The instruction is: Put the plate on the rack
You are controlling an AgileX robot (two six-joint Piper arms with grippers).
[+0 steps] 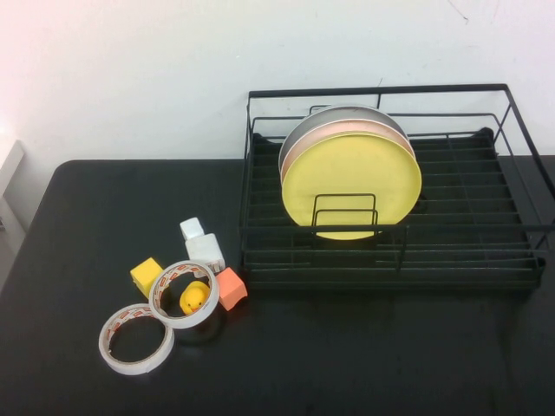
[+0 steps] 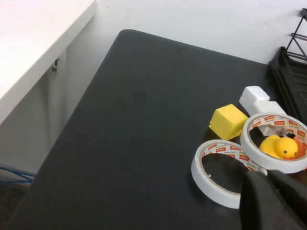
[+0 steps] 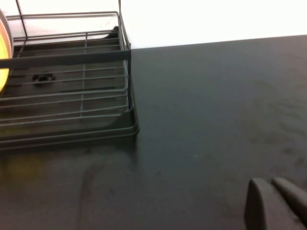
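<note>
The yellow plate (image 1: 351, 184) stands upright on edge in the black wire rack (image 1: 392, 255), leaning against a pale pink plate (image 1: 323, 133) and a grey one behind it. A sliver of the yellow plate (image 3: 3, 61) and the rack's corner (image 3: 86, 76) show in the right wrist view. Neither arm shows in the high view. My left gripper (image 2: 268, 184) is shut and empty above the table beside the tape rolls. My right gripper (image 3: 272, 188) is shut and empty over bare table to the right of the rack.
Left of the rack lie two tape rolls (image 1: 136, 339) (image 1: 184, 294), a yellow rubber duck (image 1: 196, 297) inside one, a yellow block (image 1: 146, 276), an orange block (image 1: 231, 288) and two white blocks (image 1: 205, 250). A white shelf (image 2: 33, 38) stands beyond the table's left edge.
</note>
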